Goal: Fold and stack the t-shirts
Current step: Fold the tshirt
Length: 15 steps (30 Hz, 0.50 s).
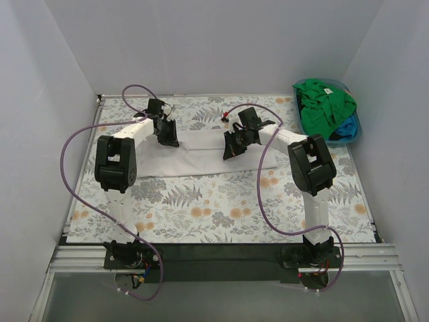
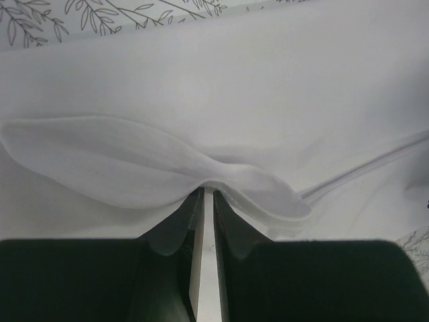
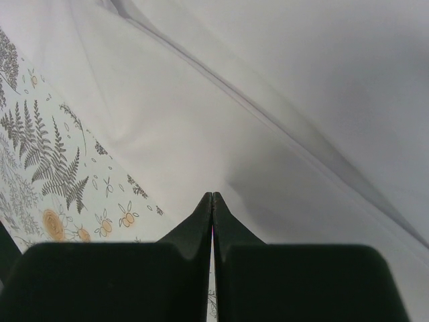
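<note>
On floral cloth [image 1: 201, 201] — left jaws clamped on white t-shirt [image 1: 194, 157], right jaws shut and empty just over it.

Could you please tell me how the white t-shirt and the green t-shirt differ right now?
The white t-shirt lies spread on the table cloth; the green t-shirt sits crumpled in the blue bin. The left gripper pinches the white t-shirt; no gripper touches the green t-shirt. Both are plain fabric.
</note>
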Tool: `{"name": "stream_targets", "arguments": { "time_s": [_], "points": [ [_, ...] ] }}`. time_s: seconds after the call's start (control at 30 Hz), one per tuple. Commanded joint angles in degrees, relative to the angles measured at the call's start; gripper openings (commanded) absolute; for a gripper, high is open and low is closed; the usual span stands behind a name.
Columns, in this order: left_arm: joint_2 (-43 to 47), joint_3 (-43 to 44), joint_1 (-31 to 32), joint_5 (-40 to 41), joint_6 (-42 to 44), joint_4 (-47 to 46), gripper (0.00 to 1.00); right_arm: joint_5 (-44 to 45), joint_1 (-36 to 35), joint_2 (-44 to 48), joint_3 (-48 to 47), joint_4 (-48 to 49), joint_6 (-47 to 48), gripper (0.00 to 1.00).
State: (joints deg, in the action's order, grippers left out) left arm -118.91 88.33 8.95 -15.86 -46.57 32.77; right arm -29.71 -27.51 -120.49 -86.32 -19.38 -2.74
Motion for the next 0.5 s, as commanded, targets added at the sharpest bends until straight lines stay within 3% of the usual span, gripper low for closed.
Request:
{"name": "stream_targets", "arguments": {
  "time_s": [0.0, 0.13, 0.27, 0.47],
  "points": [
    [-1.9, 3.2, 0.7, -1.8, -0.7, -1.0, 0.11, -1.0, -0.2, 0.5, 0.5, -0.2, 1.1, 0.01],
    [-4.0, 5.2, 1.2, -3.4, -0.8, -1.8, 0.13, -1.8, -0.1, 1.6, -0.2, -0.1, 1.9, 0.01],
    [-4.5, 5.3, 2.6, -1.9, 0.6, -1.7, 0.22, -3.9, 0.4, 2.9, -1.1, -0.2, 2.1, 0.01],
    [5.1, 0.4, 2.0, 1.9, 3.5, -0.2, 0.29, -1.7, 4.5, 3.3, -8.0, -2.9, 6.0, 0.01]
  ]
}}
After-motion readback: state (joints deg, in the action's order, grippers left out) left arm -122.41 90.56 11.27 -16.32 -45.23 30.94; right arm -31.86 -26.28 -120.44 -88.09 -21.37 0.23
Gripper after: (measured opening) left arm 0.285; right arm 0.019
